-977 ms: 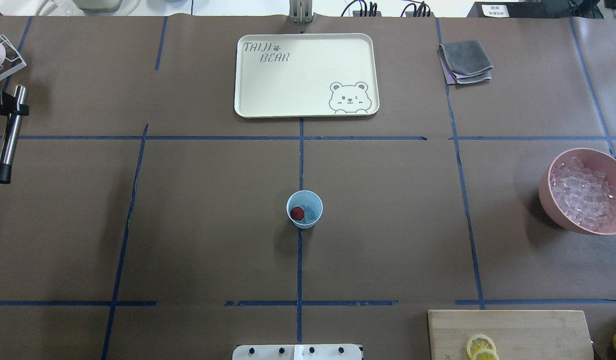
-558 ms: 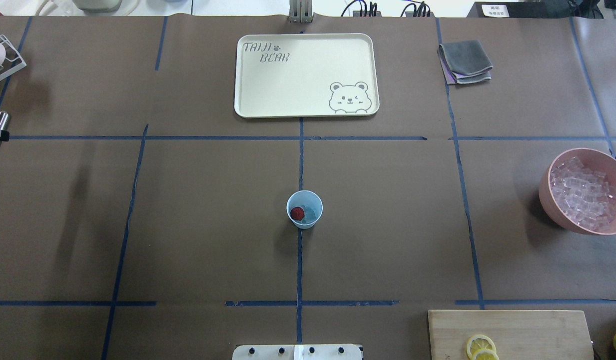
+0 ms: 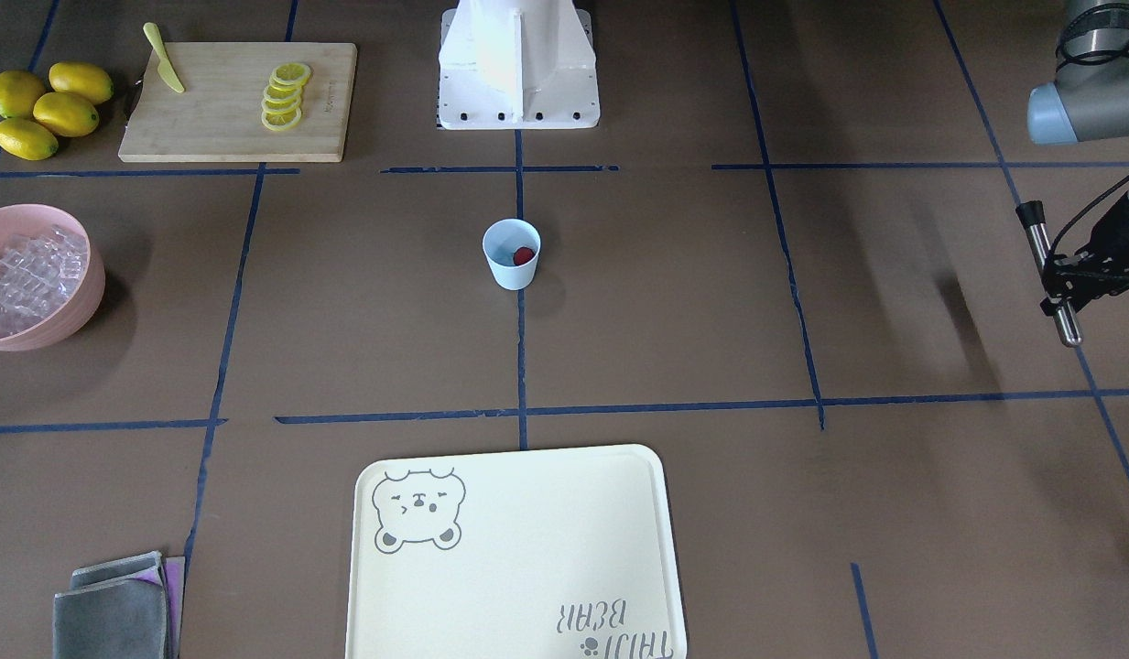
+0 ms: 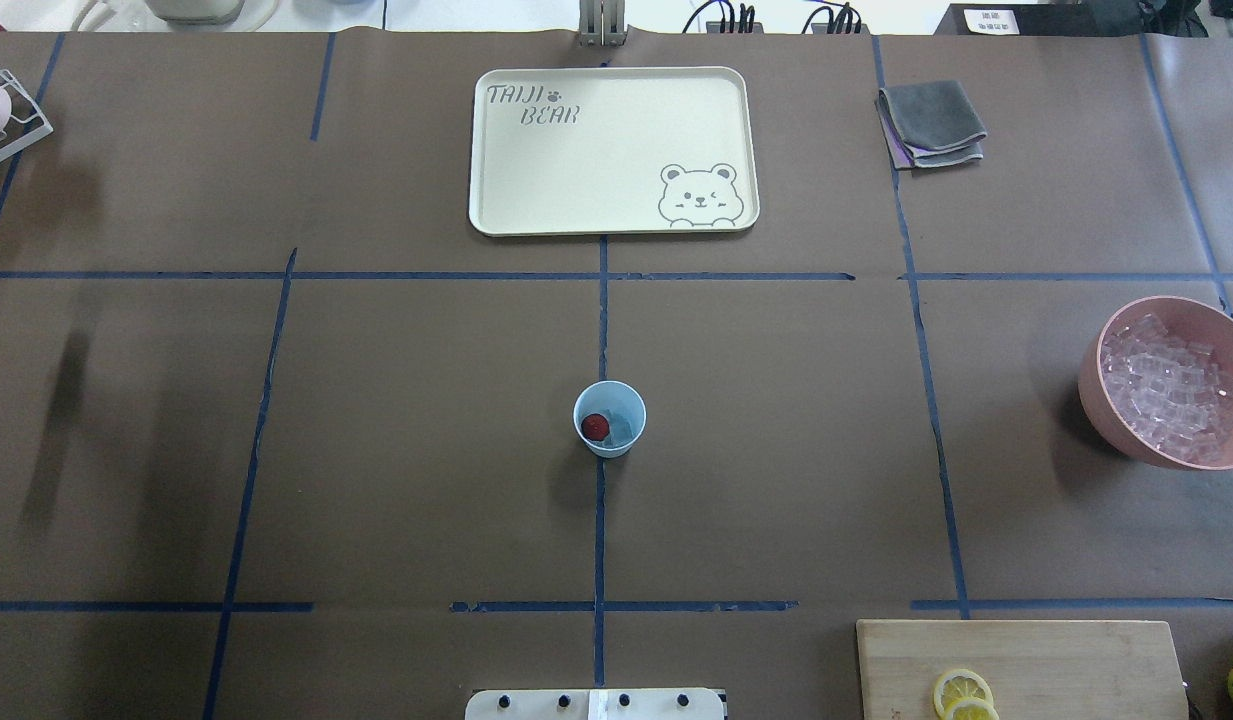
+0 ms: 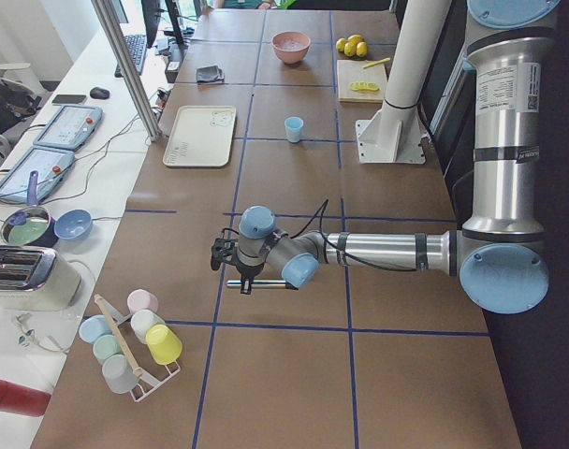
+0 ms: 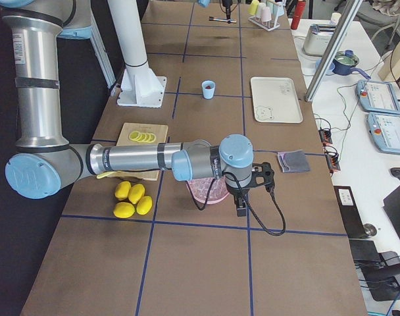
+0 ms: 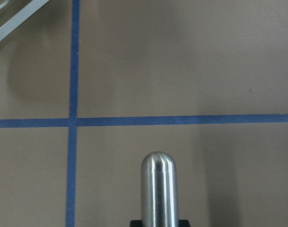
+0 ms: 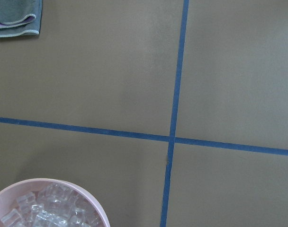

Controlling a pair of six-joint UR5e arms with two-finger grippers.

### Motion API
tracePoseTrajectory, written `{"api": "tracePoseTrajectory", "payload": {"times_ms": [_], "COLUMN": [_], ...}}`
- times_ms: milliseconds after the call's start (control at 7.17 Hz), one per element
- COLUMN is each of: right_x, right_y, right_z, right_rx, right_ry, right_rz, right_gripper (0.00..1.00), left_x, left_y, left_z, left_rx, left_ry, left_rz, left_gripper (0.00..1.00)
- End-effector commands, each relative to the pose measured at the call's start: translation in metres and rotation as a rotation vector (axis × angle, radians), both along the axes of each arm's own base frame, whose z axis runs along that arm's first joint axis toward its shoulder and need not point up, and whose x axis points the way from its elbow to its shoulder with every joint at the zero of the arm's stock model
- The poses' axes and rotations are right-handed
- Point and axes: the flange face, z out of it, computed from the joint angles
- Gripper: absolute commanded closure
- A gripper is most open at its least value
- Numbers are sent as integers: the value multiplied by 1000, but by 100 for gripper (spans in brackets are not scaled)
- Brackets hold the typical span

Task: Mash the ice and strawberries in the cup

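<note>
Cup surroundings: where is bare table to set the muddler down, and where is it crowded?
Bare table rings the cup: the squares on both sides, and the strip between it and the tray. Crowded along the robot's right edge: pink bowl, cutting board, folded cloths. The left gripper holds the muddler over bare table.

Robotics lab: tape-gridded table (image 4: 396, 500), two teach pendants (image 6: 377, 97) on adjoining white bench (image 6: 366, 197).

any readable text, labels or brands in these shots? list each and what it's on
"TAIJI BEAR": printed on the cream tray, next to a paw mark.
White sign beyond the table's far edge: too small to read.
Sticker on the near arm in the left side view: too small to read.
</note>
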Motion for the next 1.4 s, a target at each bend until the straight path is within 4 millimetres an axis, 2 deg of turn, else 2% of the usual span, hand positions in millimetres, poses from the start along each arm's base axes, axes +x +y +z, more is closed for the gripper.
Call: {"api": "tracePoseTrajectory", "payload": {"times_ms": [0, 279, 419, 837, 1256], "right_x": [0, 0, 0, 0, 0], "right_y": [-2, -2, -2, -2, -2], "right_z": [-2, -2, -3, -3, -13], "right_rx": [2, 4, 5, 4, 24], "right_ry": [0, 0, 0, 0, 7], "right_rz": [1, 0, 0, 1, 2], "right_gripper": [0, 0, 0, 0, 0], "left_x": [6, 29, 33, 34, 36], "left_y": [1, 7, 9, 15, 17], "left_z": [9, 10, 12, 27, 37], "left_rx": [-3, -7, -7, -34, -52], "left_ry": [-21, -23, -24, -36, -45], "left_rz": [6, 51, 61, 68, 74], "left_gripper": [100, 100, 100, 100, 100]}}
